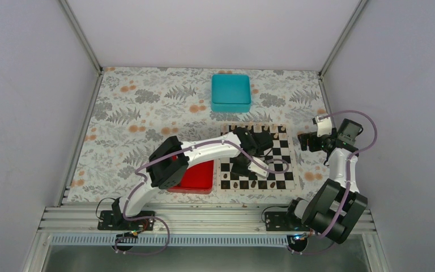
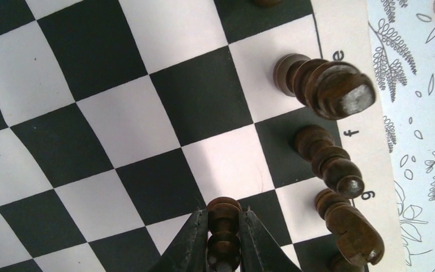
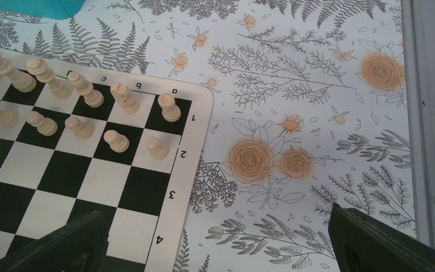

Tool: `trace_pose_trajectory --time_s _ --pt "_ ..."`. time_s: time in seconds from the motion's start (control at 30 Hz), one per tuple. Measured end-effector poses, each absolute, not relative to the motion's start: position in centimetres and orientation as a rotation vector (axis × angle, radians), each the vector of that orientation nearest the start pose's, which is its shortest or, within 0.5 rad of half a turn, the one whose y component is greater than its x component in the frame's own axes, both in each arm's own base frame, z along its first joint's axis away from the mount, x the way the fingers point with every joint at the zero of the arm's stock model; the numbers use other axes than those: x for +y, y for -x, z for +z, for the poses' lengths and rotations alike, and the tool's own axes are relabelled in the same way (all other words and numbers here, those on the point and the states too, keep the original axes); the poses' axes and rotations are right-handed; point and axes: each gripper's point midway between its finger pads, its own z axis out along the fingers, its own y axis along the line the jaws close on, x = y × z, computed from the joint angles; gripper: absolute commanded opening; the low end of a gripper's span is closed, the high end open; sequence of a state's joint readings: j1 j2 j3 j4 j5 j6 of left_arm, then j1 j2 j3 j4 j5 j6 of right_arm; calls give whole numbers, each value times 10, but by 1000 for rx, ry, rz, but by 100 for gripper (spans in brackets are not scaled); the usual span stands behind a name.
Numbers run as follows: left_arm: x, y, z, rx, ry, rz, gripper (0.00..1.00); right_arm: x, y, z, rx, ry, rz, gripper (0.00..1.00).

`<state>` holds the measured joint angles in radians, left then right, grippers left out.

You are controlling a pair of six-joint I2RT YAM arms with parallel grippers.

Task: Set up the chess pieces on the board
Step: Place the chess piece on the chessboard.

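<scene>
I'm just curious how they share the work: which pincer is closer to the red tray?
Left. The left pincer holds a dark piece over the board, just right of the red tray. The right pincer hangs open at the board's right edge.

Right wrist view: white margin of the board (image 3: 204, 107) bears numerals 1, 2, 3, 4 running toward six o'clock, and letters a, b, c running toward nine o'clock. Left wrist view: margin letters e, f, g at three o'clock.

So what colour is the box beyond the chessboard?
The box is teal, clearest from the top view.
</scene>
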<state>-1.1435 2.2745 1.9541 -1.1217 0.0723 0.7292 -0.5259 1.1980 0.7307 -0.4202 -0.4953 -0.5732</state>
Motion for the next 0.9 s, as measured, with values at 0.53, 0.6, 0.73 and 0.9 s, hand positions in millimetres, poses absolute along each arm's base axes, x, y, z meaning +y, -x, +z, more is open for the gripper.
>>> trace_pose_trajectory --time_s 0.53,0.6,0.73,0.9 --pt "-448 -169 46 -1852 2653 200 15 -84 -311 128 2304 268 78 100" --pt "-447 -169 44 -1848 2652 197 15 -84 -311 128 2304 268 78 100" --pt "-446 -169 40 -1844 2653 195 15 -84 -311 128 2304 268 78 100" --pt "-443 -169 35 -1840 2647 179 15 -84 -311 128 2304 268 79 100"
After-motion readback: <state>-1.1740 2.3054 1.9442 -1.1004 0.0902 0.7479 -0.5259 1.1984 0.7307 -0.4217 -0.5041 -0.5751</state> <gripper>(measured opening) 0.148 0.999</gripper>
